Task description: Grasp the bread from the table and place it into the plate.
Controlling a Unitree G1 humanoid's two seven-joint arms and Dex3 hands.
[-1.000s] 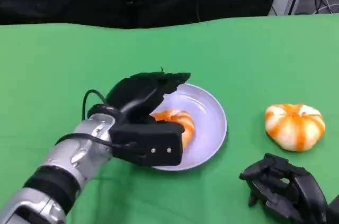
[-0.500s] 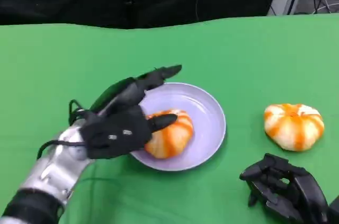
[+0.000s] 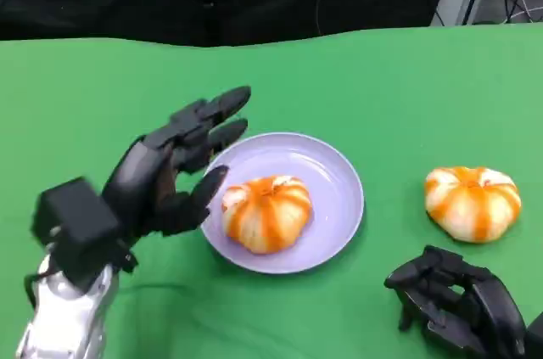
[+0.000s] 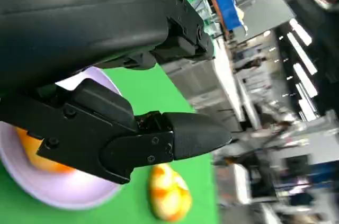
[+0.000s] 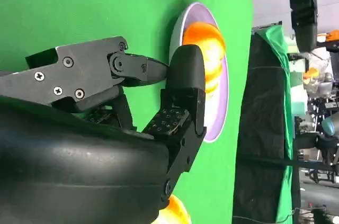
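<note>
One bread [image 3: 266, 212] sits in the plate [image 3: 335, 181], and the left hand [image 3: 165, 176] hovers just beside the plate's far-left rim, fingers spread, holding nothing. A second bread [image 3: 472, 202] lies on the green table [image 3: 382, 87], well apart from the plate, with the right hand [image 3: 454, 304] resting low near it, fingers curled in and nothing in them. That bun looks light and soft, a glazed dome that could dent under a hard squeeze, so a gentle wrap around its sides from above looks the safest hold. Room in the plate is tight: only a thin ring around the bread in it is free, and the raised rim needs clearing. There's plenty of bare green between bun and plate for the carry.
</note>
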